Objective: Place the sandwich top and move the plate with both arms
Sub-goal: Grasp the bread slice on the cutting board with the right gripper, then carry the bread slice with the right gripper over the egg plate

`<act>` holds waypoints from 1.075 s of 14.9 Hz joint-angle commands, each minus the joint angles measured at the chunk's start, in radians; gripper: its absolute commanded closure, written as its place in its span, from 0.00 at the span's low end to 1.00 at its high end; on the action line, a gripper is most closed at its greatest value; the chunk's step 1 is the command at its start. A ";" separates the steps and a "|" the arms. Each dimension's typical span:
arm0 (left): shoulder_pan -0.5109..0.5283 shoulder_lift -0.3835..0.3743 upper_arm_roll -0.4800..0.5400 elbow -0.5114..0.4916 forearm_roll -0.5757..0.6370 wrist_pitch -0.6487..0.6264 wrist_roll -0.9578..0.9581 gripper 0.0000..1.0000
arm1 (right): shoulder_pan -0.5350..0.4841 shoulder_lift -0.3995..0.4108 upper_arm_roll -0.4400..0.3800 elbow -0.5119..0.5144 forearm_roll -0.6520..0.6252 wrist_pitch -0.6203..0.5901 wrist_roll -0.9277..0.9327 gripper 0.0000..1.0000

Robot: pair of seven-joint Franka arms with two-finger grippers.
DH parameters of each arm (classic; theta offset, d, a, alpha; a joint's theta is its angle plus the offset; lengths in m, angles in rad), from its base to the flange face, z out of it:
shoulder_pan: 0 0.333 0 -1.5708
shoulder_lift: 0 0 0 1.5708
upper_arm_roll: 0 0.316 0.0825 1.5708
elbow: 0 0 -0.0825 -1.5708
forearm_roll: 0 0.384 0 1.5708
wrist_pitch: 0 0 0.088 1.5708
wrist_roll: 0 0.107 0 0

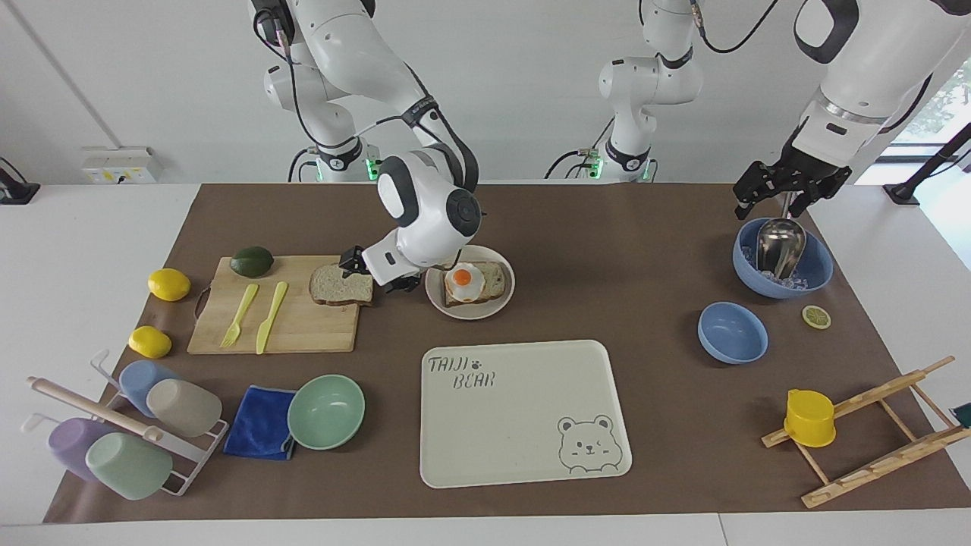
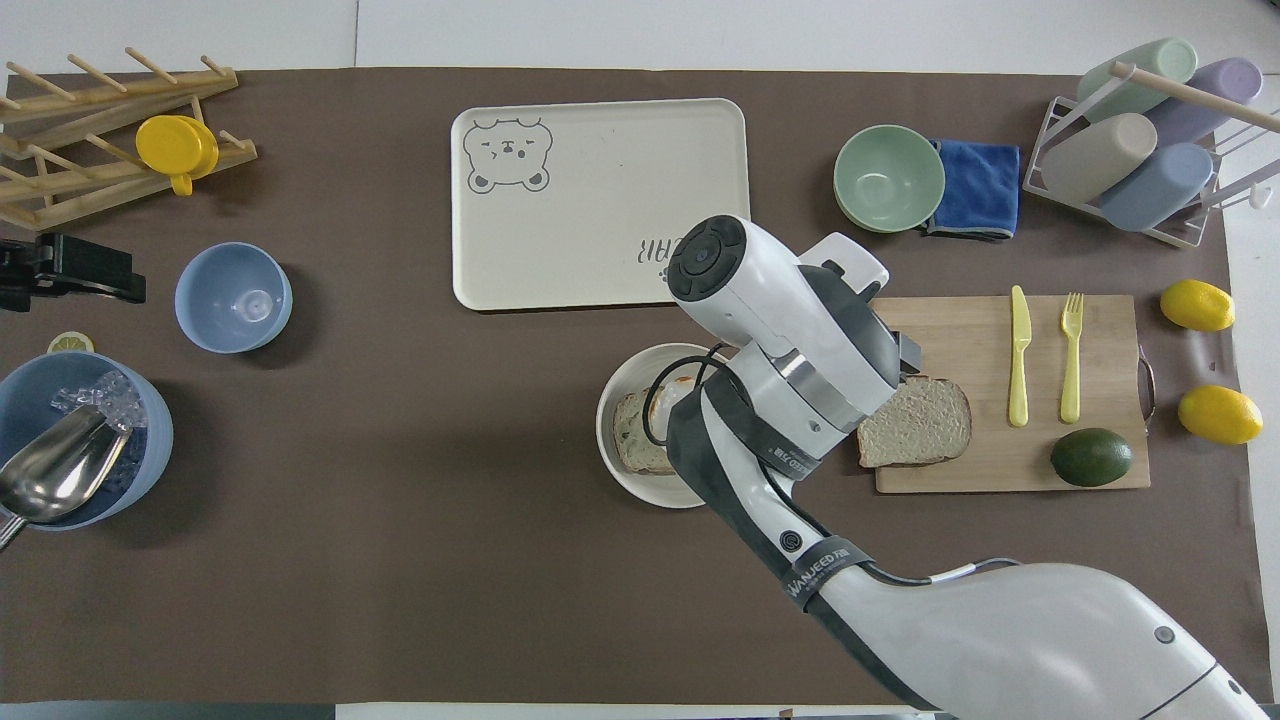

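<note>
The sandwich top (image 1: 337, 284) lies flat on the wooden cutting board (image 1: 303, 330), at the board's end nearest the plate; it also shows in the overhead view (image 2: 925, 420). The plate (image 1: 474, 313) stands beside the board and bears a bread slice with a fried egg (image 1: 465, 279). My right gripper (image 1: 375, 274) is open and low over the bread's plate-side edge, between bread and plate. In the overhead view the right arm's wrist covers the egg and part of the plate (image 2: 604, 430). My left gripper (image 1: 785, 196) waits raised over a blue bowl.
A cream bear tray (image 1: 523, 409) lies farther from the robots than the plate. A mint bowl (image 1: 326, 411) and blue cloth sit beside it. An avocado (image 1: 252, 262), yellow fork and knife lie on the board. A blue bowl with ice and scoop (image 1: 781, 262) is under the left gripper.
</note>
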State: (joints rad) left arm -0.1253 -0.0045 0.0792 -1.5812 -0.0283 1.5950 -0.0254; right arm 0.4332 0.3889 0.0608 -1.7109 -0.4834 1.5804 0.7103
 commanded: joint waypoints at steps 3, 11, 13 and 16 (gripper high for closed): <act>-0.002 -0.023 0.002 -0.029 0.007 0.006 0.009 0.00 | -0.013 -0.013 0.010 -0.047 -0.027 0.022 0.025 0.00; -0.002 -0.023 0.002 -0.029 0.008 0.006 0.009 0.00 | -0.001 -0.036 0.011 -0.199 -0.044 0.122 0.071 0.13; -0.002 -0.023 0.002 -0.029 0.007 0.005 0.009 0.00 | -0.001 -0.039 0.013 -0.222 -0.040 0.147 0.075 0.15; -0.002 -0.023 0.002 -0.029 0.007 0.006 0.009 0.00 | -0.001 -0.050 0.013 -0.248 -0.040 0.159 0.083 0.16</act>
State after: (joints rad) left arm -0.1253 -0.0045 0.0791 -1.5812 -0.0283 1.5950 -0.0254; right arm 0.4398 0.3804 0.0653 -1.9042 -0.5090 1.7120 0.7659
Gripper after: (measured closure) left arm 0.000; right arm 0.154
